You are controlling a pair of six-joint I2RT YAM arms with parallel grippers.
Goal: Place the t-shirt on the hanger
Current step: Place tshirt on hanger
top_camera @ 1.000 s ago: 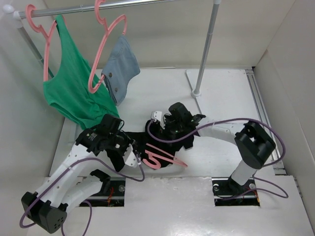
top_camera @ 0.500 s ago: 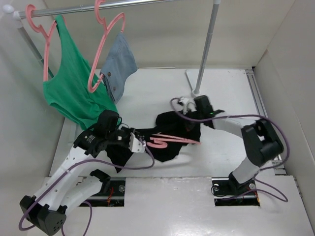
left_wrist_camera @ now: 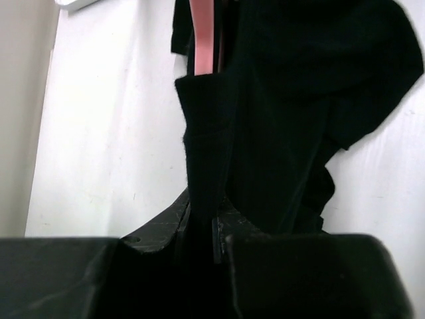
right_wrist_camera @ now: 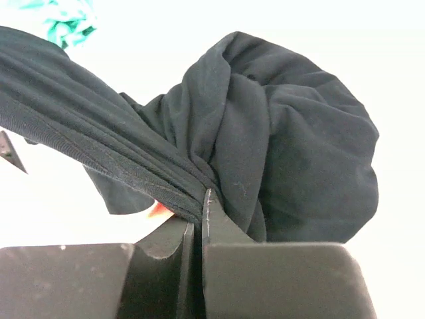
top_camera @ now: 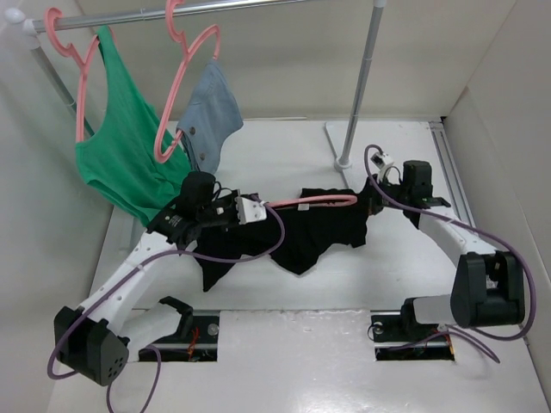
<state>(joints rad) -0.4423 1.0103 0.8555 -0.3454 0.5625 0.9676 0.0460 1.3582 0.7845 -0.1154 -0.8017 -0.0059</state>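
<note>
The black t-shirt [top_camera: 318, 232] hangs stretched above the table between my two grippers. A bar of the pink hanger [top_camera: 312, 202] runs along its upper edge. My left gripper [top_camera: 252, 209] sits at the shirt's left end. In the left wrist view it [left_wrist_camera: 202, 216] is shut on a black fold of the t-shirt [left_wrist_camera: 299, 100], and the hanger [left_wrist_camera: 202, 36] comes out of that fold just beyond the jaws. Whether the hanger lies inside the grip is hidden. My right gripper [top_camera: 372, 200] is at the right end, shut [right_wrist_camera: 198, 203] on bunched t-shirt cloth [right_wrist_camera: 279, 153].
A clothes rail crosses the back. A green tank top [top_camera: 120, 155] and a blue-grey garment [top_camera: 215, 107] hang from it on pink hangers, close behind my left arm. The rail's right post [top_camera: 363, 82] stands just behind the right gripper. White walls close in both sides.
The right gripper has shut on the shirt and swung right and back. The left gripper rose toward the back. Shirt and hanger went from a heap to a stretched span.
</note>
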